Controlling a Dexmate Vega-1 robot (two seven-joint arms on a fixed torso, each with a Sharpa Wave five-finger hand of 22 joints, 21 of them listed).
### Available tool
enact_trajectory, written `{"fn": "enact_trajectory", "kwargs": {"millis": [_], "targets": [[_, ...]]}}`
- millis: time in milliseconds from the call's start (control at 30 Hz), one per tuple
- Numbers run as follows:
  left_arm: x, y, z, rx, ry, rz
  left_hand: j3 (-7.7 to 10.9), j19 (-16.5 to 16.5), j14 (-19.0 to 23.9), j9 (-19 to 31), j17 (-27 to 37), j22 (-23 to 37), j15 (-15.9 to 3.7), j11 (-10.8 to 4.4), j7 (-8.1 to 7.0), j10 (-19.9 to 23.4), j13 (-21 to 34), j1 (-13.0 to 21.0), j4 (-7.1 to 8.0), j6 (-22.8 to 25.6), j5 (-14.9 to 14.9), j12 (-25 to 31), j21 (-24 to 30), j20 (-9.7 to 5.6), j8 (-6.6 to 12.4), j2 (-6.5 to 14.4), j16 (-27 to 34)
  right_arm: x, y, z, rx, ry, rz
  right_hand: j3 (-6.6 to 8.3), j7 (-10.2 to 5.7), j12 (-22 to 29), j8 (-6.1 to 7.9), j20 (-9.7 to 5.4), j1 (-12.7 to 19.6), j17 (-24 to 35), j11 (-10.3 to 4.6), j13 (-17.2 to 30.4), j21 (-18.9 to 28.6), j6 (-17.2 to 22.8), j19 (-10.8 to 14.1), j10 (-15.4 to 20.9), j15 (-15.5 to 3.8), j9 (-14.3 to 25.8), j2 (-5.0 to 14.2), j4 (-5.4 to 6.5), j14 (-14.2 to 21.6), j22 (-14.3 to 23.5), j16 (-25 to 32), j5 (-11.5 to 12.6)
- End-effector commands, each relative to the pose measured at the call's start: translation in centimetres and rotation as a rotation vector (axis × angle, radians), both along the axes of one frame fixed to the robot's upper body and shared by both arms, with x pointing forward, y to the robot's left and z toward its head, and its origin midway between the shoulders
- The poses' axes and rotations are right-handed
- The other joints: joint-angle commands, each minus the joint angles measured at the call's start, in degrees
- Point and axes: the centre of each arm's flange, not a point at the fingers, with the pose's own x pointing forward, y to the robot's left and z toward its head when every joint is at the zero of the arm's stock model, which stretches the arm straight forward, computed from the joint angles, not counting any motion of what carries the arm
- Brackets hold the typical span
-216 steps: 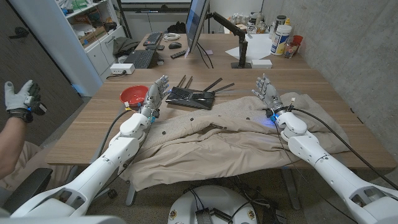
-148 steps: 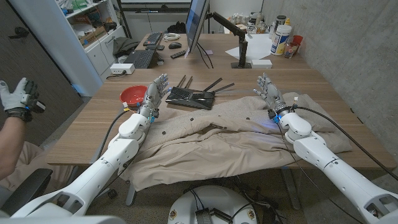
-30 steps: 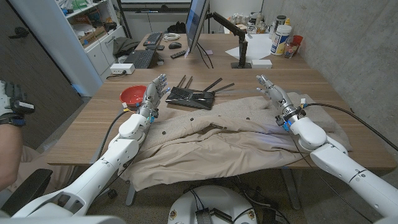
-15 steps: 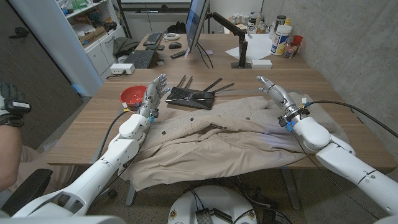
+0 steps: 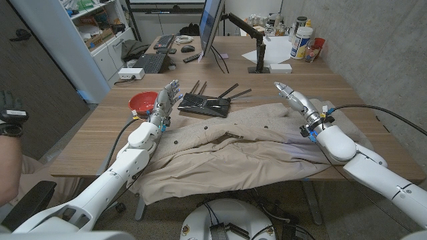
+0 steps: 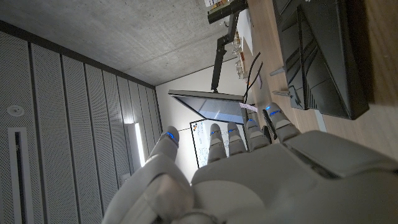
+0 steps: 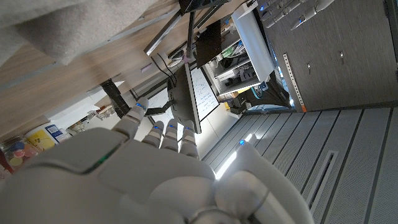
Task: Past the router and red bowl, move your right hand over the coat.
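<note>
A beige coat (image 5: 247, 143) lies spread over the near half of the wooden table (image 5: 100, 130). A black router (image 5: 205, 103) with antennas sits just beyond the coat, and a red bowl (image 5: 143, 102) stands to its left. My right hand (image 5: 295, 100) is held above the coat's far right edge, fingers straight and apart, holding nothing. In the right wrist view the same hand (image 7: 143, 174) has the monitor beyond its fingertips. My left hand (image 5: 165, 101) stands upright between the bowl and the router, fingers spread and empty; in the left wrist view it (image 6: 249, 174) faces the router (image 6: 323, 56).
At the far side stand a monitor (image 5: 211, 25) on an arm, keyboards (image 5: 151, 62), bottles (image 5: 301, 40) and a white box (image 5: 280, 67). A person's gloved hand (image 5: 10, 113) shows at the left edge. A concrete wall runs along the right.
My right arm has swung to the right and its hand has tipped forward and leftward over the coat's far edge. The left hand has stayed put. The person's gloved hand has dropped lower.
</note>
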Motion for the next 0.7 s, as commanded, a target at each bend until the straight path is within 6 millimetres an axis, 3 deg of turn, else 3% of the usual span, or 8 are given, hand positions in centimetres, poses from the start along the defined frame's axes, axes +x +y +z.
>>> {"fn": "enact_trajectory", "kwargs": {"millis": [33, 700], "targets": [[0.0, 0.1, 0.0, -0.002, -0.001, 0.000, 0.34, 0.44, -0.27, 0.08, 0.12, 0.19, 0.45, 0.11, -0.19, -0.20, 0.03, -0.51, 0.07, 0.49, 0.19, 0.56, -0.15, 0.12, 0.28, -0.09, 0.27, -0.7, 0.7, 0.0, -0.071, -0.036, -0.035, 0.03, -0.38, -0.28, -0.25, 0.09, 0.38, -0.06, 0.02, 0.21, -0.20, -0.29, -0.50, -1.00, 0.00, 0.25, -0.71, -0.58, -1.07, 0.07, -0.34, 0.36], [-0.2, 0.2, 0.0, -0.006, -0.005, 0.003, 0.41, 0.58, -0.27, 0.08, 0.12, 0.20, 0.48, 0.22, -0.15, -0.20, -0.07, -0.58, 0.03, 0.54, 0.19, 0.59, -0.53, 0.03, 0.28, -0.10, 0.26, -1.9, 1.5, -0.8, -0.166, -0.100, -0.097, 0.09, -0.63, -0.71, -0.51, 0.30, 1.50, -0.26, -0.11, 0.19, -0.31, -1.21, -2.09, -3.74, 0.12, 0.26, -1.41, -1.75, -2.79, 0.06, -0.53, 0.27]]}}
